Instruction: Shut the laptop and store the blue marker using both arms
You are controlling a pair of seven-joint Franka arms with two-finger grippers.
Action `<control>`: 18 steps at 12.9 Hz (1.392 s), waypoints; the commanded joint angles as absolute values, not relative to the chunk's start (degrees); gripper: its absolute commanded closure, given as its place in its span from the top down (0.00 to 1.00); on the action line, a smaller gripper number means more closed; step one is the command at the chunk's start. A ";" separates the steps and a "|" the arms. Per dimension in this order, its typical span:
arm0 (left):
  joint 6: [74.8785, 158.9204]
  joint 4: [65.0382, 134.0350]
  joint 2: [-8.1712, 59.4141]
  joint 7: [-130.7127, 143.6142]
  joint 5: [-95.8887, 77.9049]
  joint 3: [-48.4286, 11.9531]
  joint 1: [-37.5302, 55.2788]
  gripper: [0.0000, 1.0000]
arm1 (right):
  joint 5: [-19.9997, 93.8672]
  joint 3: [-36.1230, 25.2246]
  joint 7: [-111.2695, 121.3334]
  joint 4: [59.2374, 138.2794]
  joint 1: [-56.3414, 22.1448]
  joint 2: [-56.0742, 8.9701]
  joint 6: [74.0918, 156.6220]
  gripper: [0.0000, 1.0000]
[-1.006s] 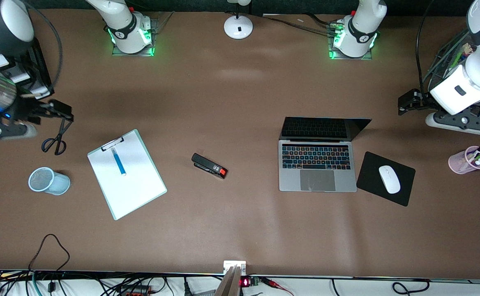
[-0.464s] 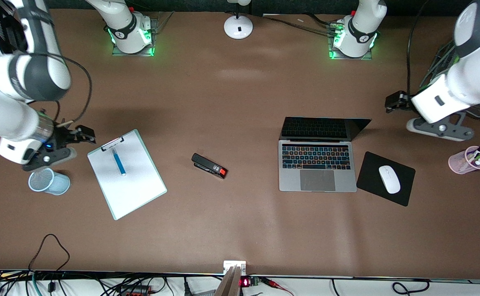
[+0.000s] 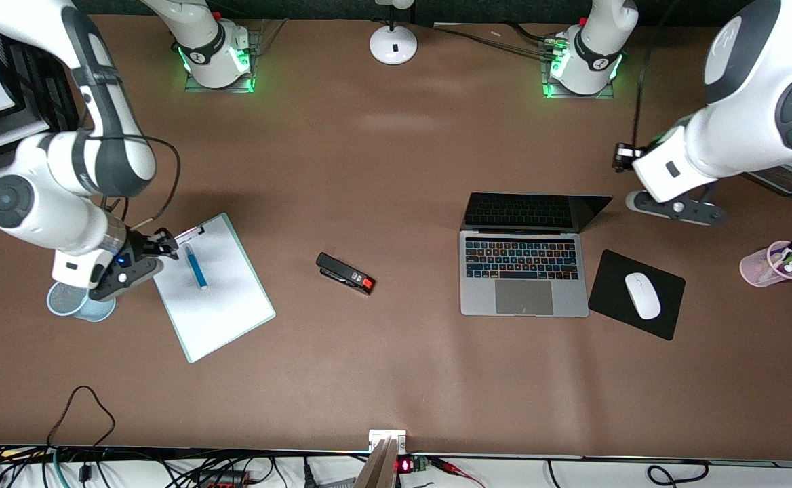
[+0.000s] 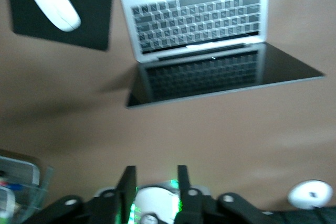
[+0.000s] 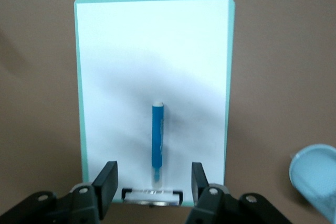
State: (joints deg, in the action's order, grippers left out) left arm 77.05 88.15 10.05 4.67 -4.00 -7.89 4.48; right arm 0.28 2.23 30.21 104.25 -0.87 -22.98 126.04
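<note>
The laptop point(image 3: 523, 271) stands open toward the left arm's end of the table, keys lit and dark screen point(image 3: 535, 211) tilted up. It also shows in the left wrist view point(image 4: 199, 24). My left gripper point(image 3: 621, 159) is open and empty in the air beside the screen's edge point(image 4: 155, 190). The blue marker point(image 3: 194, 266) lies on a white clipboard point(image 3: 226, 305) toward the right arm's end. My right gripper point(image 3: 164, 244) is open over the clipboard's clip end. In the right wrist view the marker point(image 5: 158, 142) lies just ahead of the open gripper point(image 5: 152, 179).
A black stapler point(image 3: 345, 273) lies mid-table. A black mouse pad point(image 3: 667, 318) with a white mouse point(image 3: 642, 295) sits beside the laptop. A pink cup of pens point(image 3: 774, 263) stands at the left arm's end. A light blue mesh cup point(image 3: 74, 301) stands under my right wrist.
Both arms swung in over the table. My right gripper moved from beside the scissors to the clipboard's clip end. My left gripper moved toward the laptop's screen.
</note>
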 commanded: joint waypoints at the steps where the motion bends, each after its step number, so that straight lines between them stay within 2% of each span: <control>1: 75.15 88.24 9.93 10.53 -8.43 -8.95 4.83 0.08 | 0.70 2.20 33.83 103.80 -0.97 -26.53 129.63 0.61; 5: 79.08 95.07 6.25 19.05 -8.35 -17.12 4.83 0.01 | 0.70 2.20 33.84 101.78 -1.40 -31.28 131.04 0.57; 8: 85.49 105.43 1.16 21.26 -8.09 -22.57 4.75 0.00 | 0.44 2.11 33.40 101.34 -2.63 -33.13 131.83 0.50; 11: 98.22 118.71 -5.17 22.06 -7.39 -24.34 4.31 0.00 | 0.35 2.11 33.13 101.25 -2.72 -34.62 132.10 0.47; 13: 103.59 122.24 -4.92 21.97 -3.55 -24.35 4.31 0.00 | 0.18 2.11 33.13 101.34 -2.72 -35.42 133.93 0.41; 15: 113.77 127.77 -3.96 22.06 -0.45 -24.43 3.87 0.00 | 0.09 2.02 33.13 101.25 -2.90 -36.21 134.56 0.40; 18: 125.11 128.23 0.16 19.17 3.48 -24.35 -0.52 0.00 | -1.32 2.02 33.05 100.55 -2.72 -37.26 134.91 0.38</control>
State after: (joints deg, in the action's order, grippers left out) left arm 119.87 128.31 -1.43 21.57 0.07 -24.06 2.19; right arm -0.41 2.17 32.71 102.24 -2.62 -36.01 134.59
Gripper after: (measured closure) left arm 0.991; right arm 0.617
